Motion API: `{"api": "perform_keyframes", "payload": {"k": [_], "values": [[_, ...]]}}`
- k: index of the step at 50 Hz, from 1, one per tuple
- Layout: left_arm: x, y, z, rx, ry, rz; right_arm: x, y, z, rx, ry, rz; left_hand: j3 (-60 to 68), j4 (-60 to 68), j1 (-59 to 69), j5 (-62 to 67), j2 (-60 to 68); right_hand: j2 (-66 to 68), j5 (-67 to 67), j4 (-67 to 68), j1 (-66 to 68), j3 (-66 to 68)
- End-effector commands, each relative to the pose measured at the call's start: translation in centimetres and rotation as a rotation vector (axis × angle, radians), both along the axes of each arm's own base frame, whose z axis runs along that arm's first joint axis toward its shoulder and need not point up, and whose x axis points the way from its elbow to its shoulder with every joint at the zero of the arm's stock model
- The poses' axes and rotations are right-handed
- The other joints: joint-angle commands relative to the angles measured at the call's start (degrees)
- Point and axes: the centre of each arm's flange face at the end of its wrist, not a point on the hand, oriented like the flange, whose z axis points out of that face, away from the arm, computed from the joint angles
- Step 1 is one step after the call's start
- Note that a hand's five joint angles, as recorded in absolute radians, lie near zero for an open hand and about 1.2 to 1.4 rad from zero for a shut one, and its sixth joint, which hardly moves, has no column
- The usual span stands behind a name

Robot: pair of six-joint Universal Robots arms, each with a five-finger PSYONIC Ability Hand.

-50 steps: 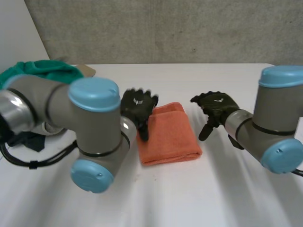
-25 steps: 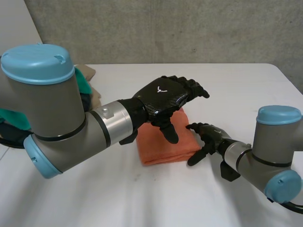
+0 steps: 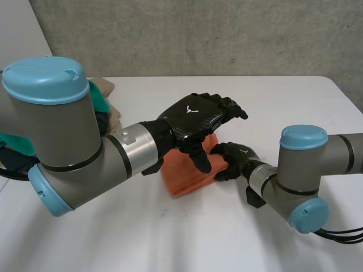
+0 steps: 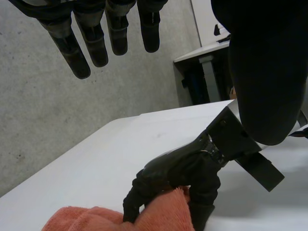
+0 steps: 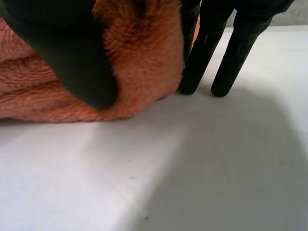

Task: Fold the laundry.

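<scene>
The orange towel (image 3: 180, 180) lies folded on the white table (image 3: 170, 238), near its middle and between the two arms. The right hand (image 3: 233, 159) is at the towel's right edge and has hold of it. In the right wrist view its thumb (image 5: 62, 53) presses down on the towel's (image 5: 139, 62) fuzzy top, while its fingers (image 5: 202, 53) stand at the edge beside the fold, their tips down at the table. From the left wrist view, the right hand (image 4: 178, 166) is seen curled over a raised corner of the towel (image 4: 163, 216), with fingers on one side of the cloth and the thumb on the other, so the edge is pinched between them. The left hand (image 3: 193, 119) hangs in the air above the towel's far part, palm down, and does not touch the towel. Its fingers (image 4: 94, 45) are nearly straight and slightly spread, with the thumb hanging down apart from them, and it holds nothing. In the head view its thumb points down toward the towel's top, just beside the right hand's knuckles. Well apart from the towel, behind the left arm at the table's left side, lies a green cloth (image 3: 100, 102) against something beige (image 3: 105, 86).
</scene>
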Motion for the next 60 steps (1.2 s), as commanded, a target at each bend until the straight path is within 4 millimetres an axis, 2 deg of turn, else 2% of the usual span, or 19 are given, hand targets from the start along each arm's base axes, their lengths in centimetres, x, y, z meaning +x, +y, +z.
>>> {"api": "perform_keyframes", "payload": {"k": [1, 3, 5, 6, 7, 19, 28, 31, 33, 35, 39, 42, 45, 47, 50, 52, 54, 55, 60], "values": [[0.1, 0.0, 0.2, -0.006, 0.002, 0.001, 0.4, -1.4, 1.4, -0.063, -0.015, -0.014, 1.4, 2.1, 1.1, 2.5, 2.0, 33.3, 19.7, 26.3, 43.6, 22.9], [0.1, 0.0, 0.4, -0.011, 0.005, 0.003, 0.6, -1.6, 1.7, -0.069, -0.018, -0.01, 1.4, 2.1, 1.1, 2.5, 2.0, 33.3, 19.7, 26.3, 43.6, 22.9], [0.2, 0.0, 0.5, -0.013, 0.007, 0.003, 0.5, -1.5, 1.7, -0.061, -0.009, -0.009, 1.4, 2.1, 1.1, 2.5, 2.0, -13.5, -27.1, -20.5, -3.2, -23.9], [0.2, 0.0, 0.5, -0.013, 0.007, 0.003, 0.5, -1.5, 1.7, -0.057, -0.004, -0.008, 1.4, 2.1, 1.1, 2.5, 2.0, -29.7, -43.4, -36.7, -19.4, -40.1], [0.2, 0.0, 0.5, -0.013, 0.007, 0.003, 0.4, -1.4, 1.6, -0.054, 0.004, -0.007, 1.4, 2.1, 1.1, 2.5, 2.0, -30.2, -43.9, -37.2, -19.9, -40.6], [0.4, -0.2, 0.5, -0.011, 0.007, 0.009, -0.2, -1.0, 1.5, -0.049, 0.05, -0.003, 1.6, 2.3, 1.3, 2.7, 2.1, -28.3, -42.0, -35.4, -18.0, -38.7], [0.5, -0.2, 0.4, -0.006, 0.005, 0.01, 0.4, -0.6, 1.6, -0.061, 0.048, 0.022, 1.6, 2.3, 1.3, 2.7, 2.1, -24.7, -38.3, -31.7, -14.3, -35.0], [0.5, -0.1, 0.3, -0.003, 0.002, 0.009, 0.6, -0.6, 0.9, -0.057, 0.058, 0.036, 1.6, 2.3, 1.3, 2.7, 2.1, -17.8, -31.4, -24.8, -7.5, -28.2], [0.5, -0.1, 0.1, 0.002, -0.001, 0.009, 0.8, -0.6, 0.0, -0.049, 0.073, 0.049, 1.6, 2.3, 1.3, 2.7, 2.1, 0.8, -12.9, -6.2, 11.1, -9.6], [0.5, 0.0, 0.1, 0.004, -0.002, 0.009, 0.9, -0.8, -0.1, -0.057, 0.078, 0.053, 1.7, 2.4, 1.5, 2.9, 2.3, 30.5, 16.9, 23.5, 40.9, 20.2], [0.6, 0.0, -0.1, 0.006, -0.005, 0.009, 1.3, -2.0, 0.4, -0.095, 0.061, 0.041, 1.9, 2.6, 1.6, 3.0, 2.5, 33.3, 19.7, 26.3, 43.6, 22.9], [0.6, -0.1, 0.0, 0.005, -0.005, 0.013, 1.6, -3.4, 1.2, -0.132, 0.032, 0.015, 1.9, 2.6, 1.6, 3.0, 2.5, 33.3, 19.7, 26.3, 43.6, 22.9], [0.7, -0.2, 0.2, -0.002, -0.001, 0.018, 0.6, -5.8, 2.4, -0.172, 0.002, -0.059, 1.9, 2.6, 1.6, 3.0, 2.5, 33.3, 19.7, 26.3, 43.6, 22.9], [0.7, -0.2, 0.4, -0.007, 0.003, 0.018, -1.6, -8.6, 3.5, -0.196, -0.029, -0.163, 1.9, 2.6, 1.6, 3.0, 2.5, 33.3, 19.7, 26.3, 43.6, 22.9], [0.9, -0.3, 1.3, -0.027, 0.019, 0.021, -3.8, -11.1, 4.6, -0.222, -0.062, -0.259, 1.9, 2.6, 1.6, 3.0, 2.5, 33.3, 19.7, 26.3, 43.6, 22.9], [1.3, -0.6, 2.0, -0.04, 0.029, 0.035, -5.4, -13.6, 5.8, -0.276, -0.088, -0.336, 1.9, 2.6, 1.6, 3.0, 2.5, 33.3, 19.7, 26.3, 43.6, 22.9], [1.4, -0.9, 2.3, -0.047, 0.035, 0.043, -6.6, -15.2, 5.9, -0.299, -0.088, -0.38, 1.9, 2.6, 1.6, 3.0, 2.5, 33.3, 19.7, 26.3, 43.6, 22.9], [1.5, -1.0, 2.3, -0.048, 0.037, 0.046, -7.9, -16.7, 5.8, -0.321, -0.087, -0.428, 1.9, 2.6, 1.6, 3.0, 2.5, 33.3, 19.7, 26.3, 43.6, 22.9], [1.5, -1.3, 2.9, -0.059, 0.048, 0.053, -12.4, -21.2, 5.7, -0.384, -0.079, -0.574, 1.9, 2.6, 1.6, 3.0, 2.5, 33.3, 19.7, 26.3, 43.6, 22.9]]}}
